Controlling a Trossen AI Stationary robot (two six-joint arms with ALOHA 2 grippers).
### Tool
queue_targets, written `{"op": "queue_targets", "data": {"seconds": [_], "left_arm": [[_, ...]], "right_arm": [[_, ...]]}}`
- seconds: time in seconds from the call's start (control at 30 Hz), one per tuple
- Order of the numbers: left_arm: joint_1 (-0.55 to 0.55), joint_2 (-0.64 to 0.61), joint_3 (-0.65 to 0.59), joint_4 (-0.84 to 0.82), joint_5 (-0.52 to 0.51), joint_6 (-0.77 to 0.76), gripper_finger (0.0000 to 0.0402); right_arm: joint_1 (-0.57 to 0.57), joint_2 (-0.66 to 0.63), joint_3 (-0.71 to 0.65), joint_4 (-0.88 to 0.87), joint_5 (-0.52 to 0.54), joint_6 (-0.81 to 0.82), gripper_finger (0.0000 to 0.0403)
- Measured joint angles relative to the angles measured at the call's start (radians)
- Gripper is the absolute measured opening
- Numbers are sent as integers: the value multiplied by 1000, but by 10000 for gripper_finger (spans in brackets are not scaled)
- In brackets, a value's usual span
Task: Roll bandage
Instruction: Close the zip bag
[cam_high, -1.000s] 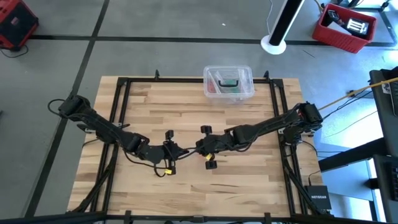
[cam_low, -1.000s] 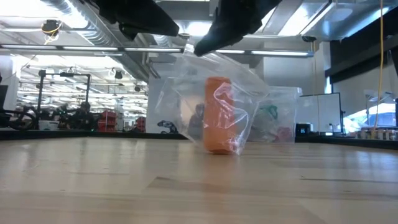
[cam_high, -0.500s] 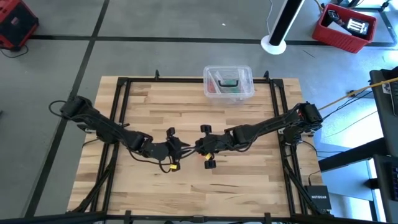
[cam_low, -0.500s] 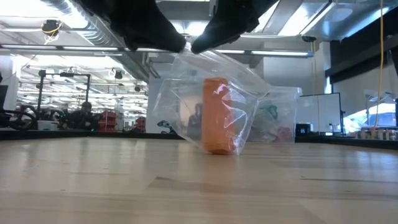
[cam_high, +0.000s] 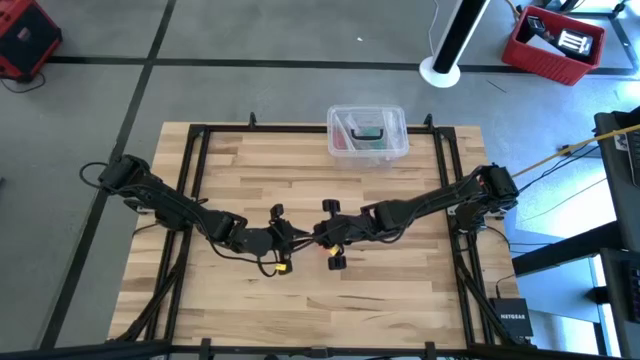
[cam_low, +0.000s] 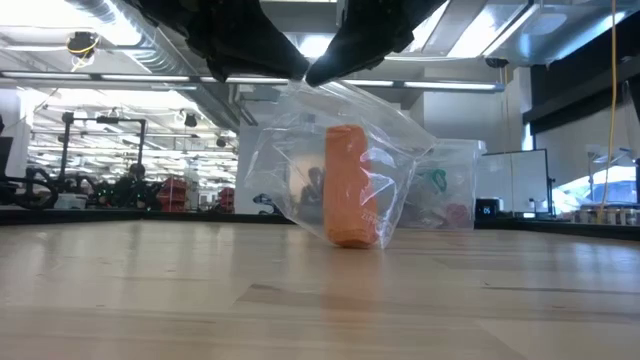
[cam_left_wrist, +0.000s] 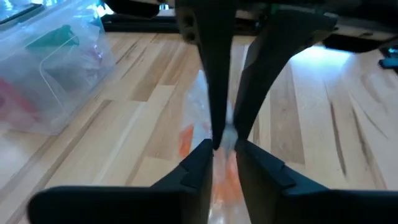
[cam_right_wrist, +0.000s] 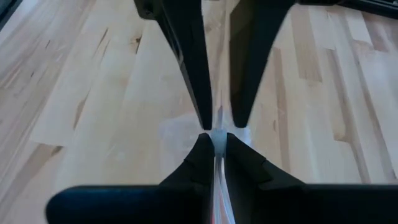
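Right gripper (cam_right_wrist: 216, 138): fingers nearly together, pinching the top edge of a clear plastic bag (cam_low: 400, 140) at the centre of the table (cam_high: 240, 170). In the right wrist view its own two fingertips close on a thin whitish strip of film, with the other arm's fingers directly opposite, tip to tip.

Left gripper (cam_left_wrist: 225, 146): fingers set narrowly, the same film edge lying between them; whether they actually press it cannot be told. In the high view the two grippers meet head-on, the left arm entering from 9 o'clock, the right arm from 3 o'clock.

Bag: hangs from the held edge, its lower end a little above the table surface, seen in the low view beneath the two dark grippers.

Bandage (cam_low: 348, 185): bright orange, rolled into a short cylinder, standing roughly upright inside the bag, its base a little above the tabletop. Orange shows through the film in the left wrist view (cam_left_wrist: 186, 140).

Clear plastic box (cam_high: 367, 133): at 12 o'clock on the table's far edge, well apart from the grippers, holding green and red items.
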Motion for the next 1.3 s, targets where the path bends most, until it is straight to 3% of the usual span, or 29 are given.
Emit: {"op": "queue_targets", "data": {"seconds": [0.23,0.5,0.77,0.97,1.17,1.3], "left_arm": [[17,0,0,5,-16,19,6],[0,2,0,-16,-246,25,1],[-9,1,0,-71,-472,37,1],[-18,-7,0,-82,-416,32,1],[1,-7,0,-65,-158,-22,4],[26,0,0,-46,-39,-40,36]], "right_arm": [[-1,0,0,27,3,22,28],[-4,0,1,31,79,104,32],[8,-7,1,-85,58,147,32],[10,-23,1,-152,104,162,32],[8,-33,1,-132,91,151,33],[9,-40,1,-107,95,147,33]]}}
